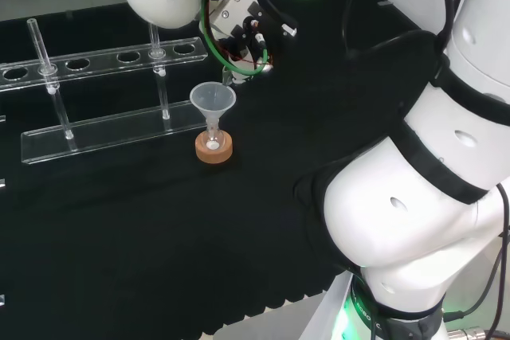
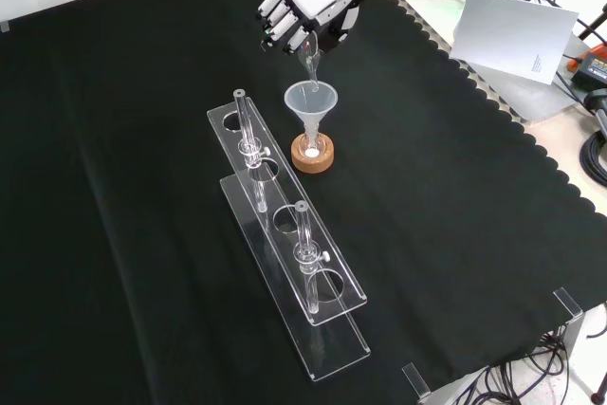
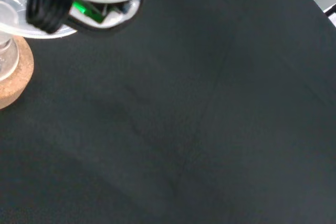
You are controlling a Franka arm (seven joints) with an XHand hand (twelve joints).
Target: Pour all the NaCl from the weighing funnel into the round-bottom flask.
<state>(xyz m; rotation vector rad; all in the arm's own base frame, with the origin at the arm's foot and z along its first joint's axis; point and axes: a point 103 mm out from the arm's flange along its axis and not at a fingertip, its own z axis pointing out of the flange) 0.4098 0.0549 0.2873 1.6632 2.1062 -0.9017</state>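
A: The weighing funnel (image 2: 309, 56) is in the hand (image 2: 302, 5), fingers curled around its upper part. In the front view it hangs tilted, spout down, with its tip just over the rim of the plastic funnel (image 2: 310, 104) that sits in the flask (image 2: 311, 148).

B: And the flask itself?

A: Small, on a cork ring (image 2: 312, 156), just beside the far end of the clear tube rack (image 2: 285, 234). A speck of white shows at its bottom, so I'd judge some salt is already through.

B: What does the pour depend on?

A: The long axis of the weighing funnel. It runs from the fingers (image 2: 275, 18) down toward the plastic funnel's mouth, spout lowest. The tip has to stay inside that rim while the tilt steepens; drift sideways and salt lands on the black cloth (image 2: 455, 215).

B: Does the head view help?

A: Less so. There the hand and its cables cover most of the weighing funnel, though the plastic funnel (image 1: 213, 101) and cork ring (image 1: 213, 149) stand plainly, with the rack (image 1: 103, 101) behind. The front view alone gives tip against rim. The wrist view catches an edge of the cork ring (image 3: 11, 80) and cloth.
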